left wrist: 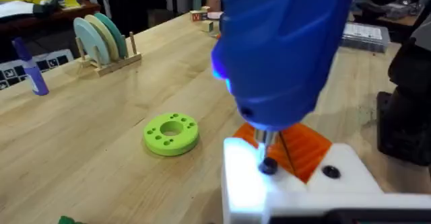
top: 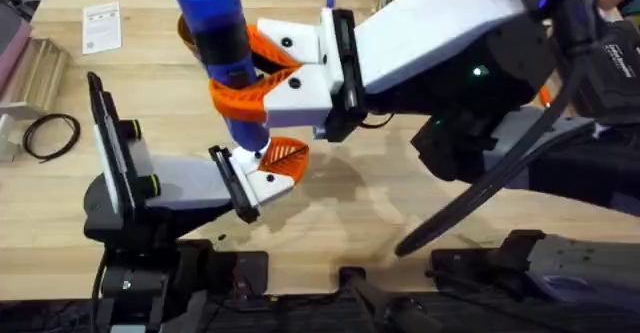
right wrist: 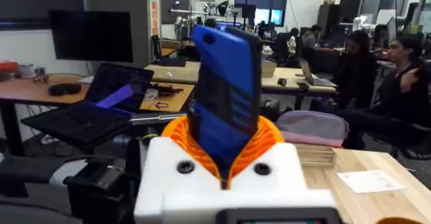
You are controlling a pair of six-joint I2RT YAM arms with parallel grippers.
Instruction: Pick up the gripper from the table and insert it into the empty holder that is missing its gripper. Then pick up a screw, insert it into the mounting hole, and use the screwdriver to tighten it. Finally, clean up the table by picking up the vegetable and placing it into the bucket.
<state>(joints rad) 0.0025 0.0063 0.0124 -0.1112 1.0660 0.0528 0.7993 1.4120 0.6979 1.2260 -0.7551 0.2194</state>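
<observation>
The screwdriver (top: 222,48) stands almost upright over the middle of the counter (top: 340,213), pinched between the orange pads of the right tool (top: 262,73). Its thin metal bit (left wrist: 264,143) points down onto a dark screw (left wrist: 268,165) in the white holder (left wrist: 289,183) of the left tool (top: 270,168), which is held up over the middle of the counter. The orange gripper (top: 285,153) is already seated in this holder. The left tool is pressed together.

The screwdriver looks thick, stiff and rather heavy, with a smooth plastic body that may slip or twist when the motor turns, so a firm hold around the middle of the body seems best to me. The bit is thin and can jump off the small screw head if the body tilts.

Just beside the holder lies a lime-green ring disc (left wrist: 172,133). A rack with round plates (left wrist: 104,39) stands well apart, toward the far edge. Nothing seems to block the bit; the two tools are very close, and this is the main risk.
</observation>
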